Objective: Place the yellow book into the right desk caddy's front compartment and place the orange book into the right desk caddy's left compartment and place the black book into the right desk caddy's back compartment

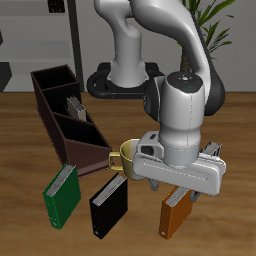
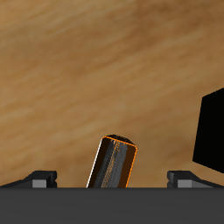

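Hovering above the orange book (image 1: pixel 176 212), the gripper (image 1: pixel 178 190) hangs over the counter (image 1: pixel 235 130) near its front edge. In the wrist view the orange book (image 2: pixel 112 163) stands upright on the wood between the two fingertips (image 2: pixel 41 179), which stand apart on either side of it; the jaws are released and grasp nothing. Contact between fingers and book cannot be confirmed.

The black book (image 1: pixel 109 207) stands upright at roughly nine o'clock of the orange book, close by but apart from it; its dark cover edge also shows in the wrist view (image 2: pixel 210 131). A green book (image 1: pixel 62 192) lies further out along the same nine o'clock line, just beside the black book.

The right desk caddy (image 1: pixel 52 115), a long maroon-brown open-topped box with inner partitions, stands at about ten o'clock of the black book, its slanted low end nearest the green book. A thin book (image 1: pixel 76 106), taken to be the yellow book, stands edge-on inside a middle compartment; which compartment cannot be told with certainty.

A yellowish mug (image 1: pixel 126 154) sits just beyond the caddy's low end, partly hidden by the robot's wrist.
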